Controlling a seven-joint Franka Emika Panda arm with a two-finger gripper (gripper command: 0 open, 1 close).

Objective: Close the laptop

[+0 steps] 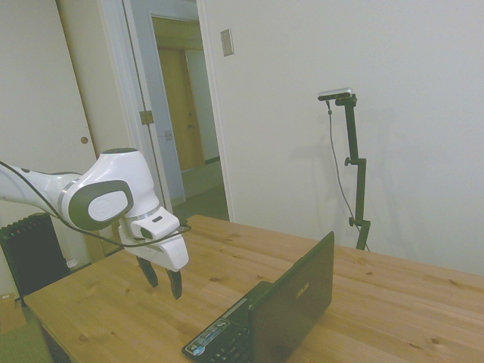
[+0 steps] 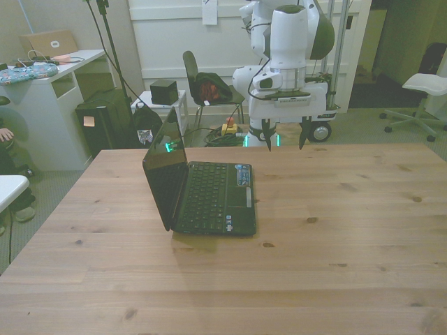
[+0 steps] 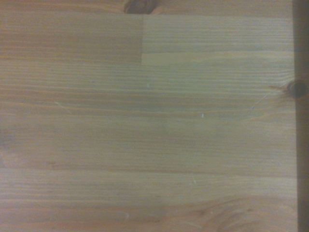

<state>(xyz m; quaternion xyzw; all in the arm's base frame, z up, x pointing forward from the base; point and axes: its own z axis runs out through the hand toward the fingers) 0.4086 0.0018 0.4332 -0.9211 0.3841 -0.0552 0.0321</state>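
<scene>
hovering with fingers spread and empty, the gripper (image 2: 285,135) hangs well clear of the laptop (image 2: 209,188), which stands open off to the side of its fingertips, so it should probably swing behind the raised lid (image 1: 295,302) and press it down gently.

A pale wall (image 1: 340,91) stands behind the wooden table (image 1: 393,302), with an open doorway (image 1: 185,113) onto a hallway. In the front view, a white desk (image 2: 49,105), a dark chair (image 2: 202,87) and a white office chair (image 2: 426,87) stand on grey-green carpet (image 2: 377,129).
</scene>
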